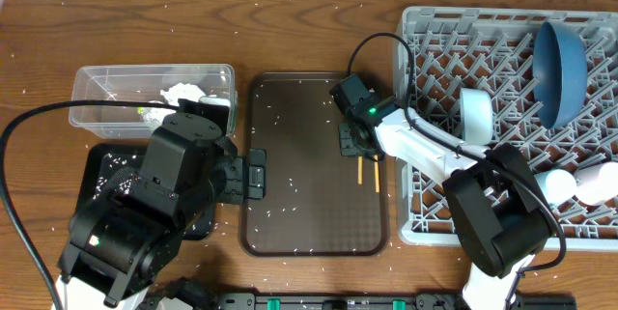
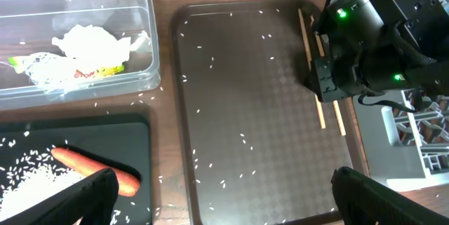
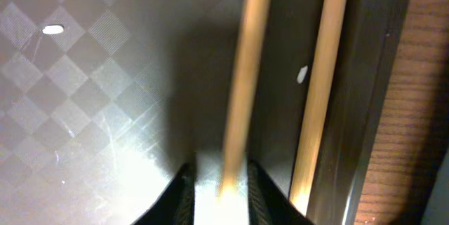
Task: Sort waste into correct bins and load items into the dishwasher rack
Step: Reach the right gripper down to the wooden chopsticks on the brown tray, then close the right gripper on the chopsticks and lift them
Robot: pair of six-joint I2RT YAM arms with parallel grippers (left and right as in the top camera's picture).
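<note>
Two sticks lay there, so why did the right gripper (image 3: pixel 219 179) go for just one? asked Ana.

Ben: The pair of wooden chopsticks (image 1: pixel 359 170) sat at the 3 o'clock edge of the brown serving tray (image 1: pixel 309 204). The outer chopstick (image 3: pixel 323 78) lay hard against the tray's wall, with no room for a finger. So the jaws were drawn close round the inner chopstick (image 3: pixel 242 78) and looked to be pinching it (the contact itself was blurred).

Ana: And the left gripper (image 2: pixel 231 183)?

Ben: Spread wide, holding nothing, over the tray's 9 o'clock side. I judged it was parked clear of the other arm.

Ana: What lay around?

Ben: At 10 o'clock the clear tub (image 1: pixel 97 83) held the tissue (image 2: pixel 88 43) and wrapper (image 2: pixel 42 67). At 8 o'clock the black tray (image 2: pixel 137 137) held the carrot (image 2: pixel 95 169) and rice grains (image 2: pixel 35 176). More grains were scattered over the serving tray and the table (image 1: pixel 290 20).

Ana: Obstacles?

Ben: I took the dishwasher rack (image 1: pixel 425 223), at 3 o'clock, for the destination. Its low wall stood between, the right arm (image 1: pixel 425 146) stretched over its near corner, and the white bowl (image 1: pixel 475 115) and blue plate (image 1: pixel 560 59) already filled cells.
</note>
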